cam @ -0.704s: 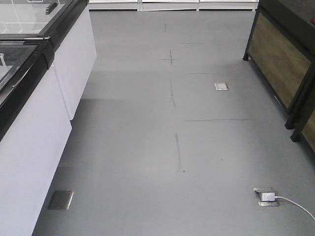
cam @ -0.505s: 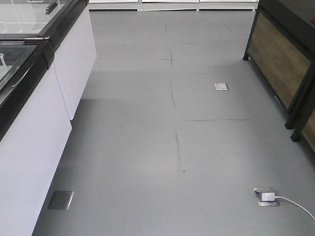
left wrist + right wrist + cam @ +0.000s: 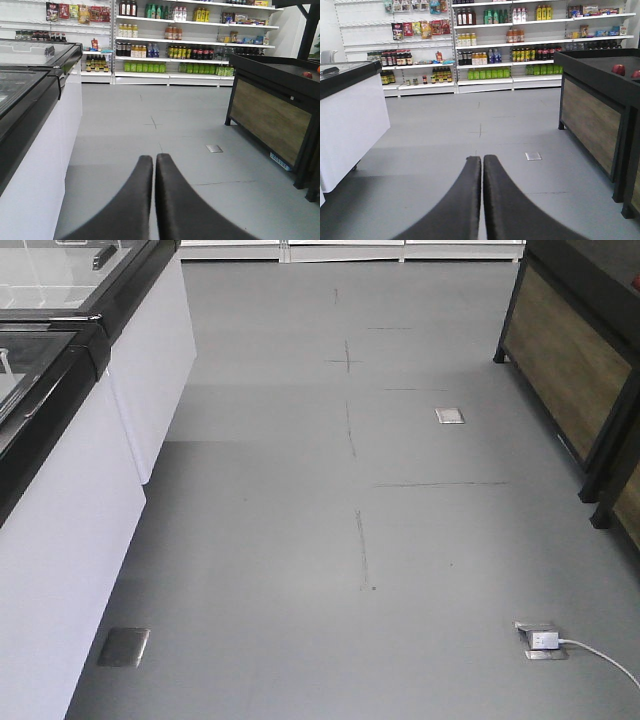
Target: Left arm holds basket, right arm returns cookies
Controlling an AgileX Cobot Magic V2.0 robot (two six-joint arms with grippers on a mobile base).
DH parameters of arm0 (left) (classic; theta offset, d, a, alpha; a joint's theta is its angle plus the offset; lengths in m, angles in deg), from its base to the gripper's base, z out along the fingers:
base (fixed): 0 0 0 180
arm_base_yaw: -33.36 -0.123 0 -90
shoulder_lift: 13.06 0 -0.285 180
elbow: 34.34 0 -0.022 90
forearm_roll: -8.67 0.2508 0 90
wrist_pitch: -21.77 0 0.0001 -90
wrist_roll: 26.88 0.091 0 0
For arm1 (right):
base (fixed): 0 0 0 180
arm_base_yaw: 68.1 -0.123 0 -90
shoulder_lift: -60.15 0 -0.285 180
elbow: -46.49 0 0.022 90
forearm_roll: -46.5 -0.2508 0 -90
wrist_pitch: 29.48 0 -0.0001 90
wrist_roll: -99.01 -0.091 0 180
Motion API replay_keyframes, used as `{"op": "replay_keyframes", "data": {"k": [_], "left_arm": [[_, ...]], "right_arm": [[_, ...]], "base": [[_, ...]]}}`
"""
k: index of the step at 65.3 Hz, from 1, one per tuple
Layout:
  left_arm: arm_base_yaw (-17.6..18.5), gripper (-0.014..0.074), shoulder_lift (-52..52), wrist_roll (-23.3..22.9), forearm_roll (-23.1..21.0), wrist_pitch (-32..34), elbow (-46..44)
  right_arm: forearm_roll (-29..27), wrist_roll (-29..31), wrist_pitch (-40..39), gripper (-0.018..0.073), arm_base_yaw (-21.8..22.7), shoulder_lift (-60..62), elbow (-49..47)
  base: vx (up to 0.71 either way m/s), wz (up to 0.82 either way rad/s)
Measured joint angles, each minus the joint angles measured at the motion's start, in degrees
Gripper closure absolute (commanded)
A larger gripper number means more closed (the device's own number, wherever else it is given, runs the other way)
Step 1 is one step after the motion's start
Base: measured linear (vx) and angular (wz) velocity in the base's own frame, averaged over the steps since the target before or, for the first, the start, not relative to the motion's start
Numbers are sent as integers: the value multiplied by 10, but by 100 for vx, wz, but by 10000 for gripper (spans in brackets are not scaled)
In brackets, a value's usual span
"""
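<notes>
Front view first: an open aisle of grey floor (image 3: 300,540), with thin dark lines crossing it. Down the left edge runs a white chest freezer (image 3: 60,530) with a black rim and a glass lid. At the right edge stands a black-framed display stand (image 3: 565,360) with a wood panel. Low on the right, a floor socket (image 3: 525,628) takes a white plug (image 3: 545,640), and its white cable (image 3: 600,655) trails off toward the right edge. A closed metal floor plate (image 3: 124,646) sits by the freezer's foot, and a smaller second plate (image 3: 449,415) lies farther up the aisle, near the stand.

Over to the left wrist camera: the left gripper (image 3: 154,161) points level down the aisle. Its two black fingers (image 3: 135,200) are pressed together with only a hairline between them, and there is nothing in them. Ahead are store shelves (image 3: 195,47) loaded with bottles, with a row of green bottles (image 3: 145,66) low down.

Right wrist camera, same story: the right gripper (image 3: 482,161) has its fingers (image 3: 505,210) closed on each other, empty, aimed at the shelving. Snack packets (image 3: 415,28) hang up at the left, and a red round item (image 3: 618,69) rests on the stand's dark top at the right.

As for the basket and the cookies, these three views don't let me tell where they are.
</notes>
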Motion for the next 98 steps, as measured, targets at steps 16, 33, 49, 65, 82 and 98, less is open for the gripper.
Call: {"op": "replay_keyframes", "data": {"k": [16, 33, 49, 65, 82, 98], "left_arm": [[0, 604, 0, 0, 0, 0, 0], [0, 604, 0, 25, 4, 48, -9], [0, 604, -13, 49, 5, 18, -91], [0, 604, -118, 53, 5, -82, -196], [0, 603, -171, 54, 5, -105, -221], [0, 566, -172, 52, 5, -120, -222]], "right_arm": [[0, 0, 0, 567, 0, 0, 0], [0, 0, 0, 567, 0, 0, 0], [0, 0, 0, 567, 0, 0, 0], [0, 0, 0, 567, 0, 0, 0], [0, 0, 0, 567, 0, 0, 0], [0, 0, 0, 567, 0, 0, 0]], "base": [[0, 0], [0, 0], [0, 0], [0, 0], [0, 0], [0, 0]]}}
